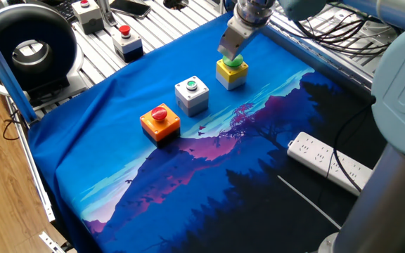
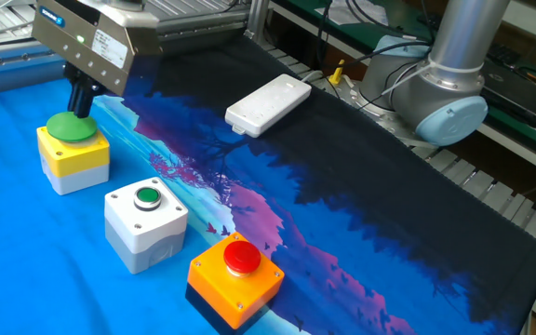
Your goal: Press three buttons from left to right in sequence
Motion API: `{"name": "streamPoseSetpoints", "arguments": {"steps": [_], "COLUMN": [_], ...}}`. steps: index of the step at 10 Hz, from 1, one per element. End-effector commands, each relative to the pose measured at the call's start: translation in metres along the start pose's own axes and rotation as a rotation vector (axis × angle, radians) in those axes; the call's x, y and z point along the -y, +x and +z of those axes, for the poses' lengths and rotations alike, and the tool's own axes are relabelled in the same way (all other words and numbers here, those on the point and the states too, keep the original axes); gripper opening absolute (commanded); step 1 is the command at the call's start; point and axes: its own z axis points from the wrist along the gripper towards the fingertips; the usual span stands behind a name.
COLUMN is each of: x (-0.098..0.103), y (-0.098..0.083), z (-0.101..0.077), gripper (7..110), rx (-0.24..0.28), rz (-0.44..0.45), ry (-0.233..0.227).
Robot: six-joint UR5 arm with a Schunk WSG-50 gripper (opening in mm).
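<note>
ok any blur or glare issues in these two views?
One fixed view: the arm fills the right edge, big and soft, out of focus; the three boxes stay sharp. Other fixed view: evenly lit, the yellow box casts a soft shadow on the cloth, mild sheen on the red button.

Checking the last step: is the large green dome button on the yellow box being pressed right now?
Not pressed; touched, not yet. The hand hovers just above the large green dome button of the yellow box.
</note>
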Motion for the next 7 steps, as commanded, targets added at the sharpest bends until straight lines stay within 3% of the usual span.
{"name": "streamPoseSetpoints", "arguments": {"steps": [1,4,7], "x": [-0.013,-0.018,-0.021], "y": [0.025,0.054,0.049], "z": [-0.003,-0.007,-0.007], "gripper": [7,7,7], "rx": [-0.101,-0.22,-0.201], "rz": [0.041,0.094,0.097], "ry": [-0.058,-0.07,-0.077]}}
